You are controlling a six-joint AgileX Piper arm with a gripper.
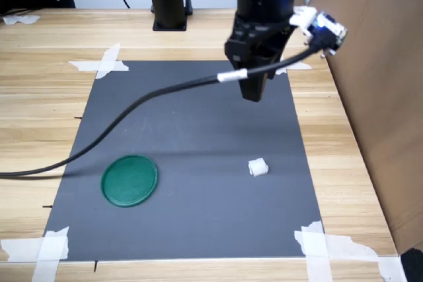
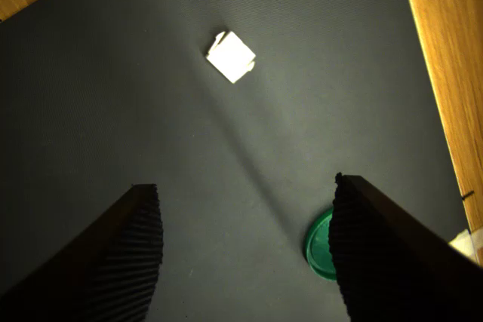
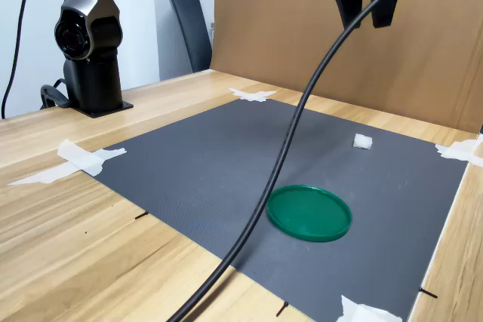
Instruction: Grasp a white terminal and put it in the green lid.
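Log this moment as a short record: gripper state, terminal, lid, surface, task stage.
gripper: open, empty, raised above the mat
white terminal: lying on the mat, apart from the lid
green lid: flat on the mat, nothing in it
grey mat: taped at its corners to the wooden table
task stage: terminal not yet grasped

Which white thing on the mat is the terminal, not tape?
The white terminal, the small blocky piece lying alone on the gray mat. The tape strips are flat and sit only at the mat's corners.
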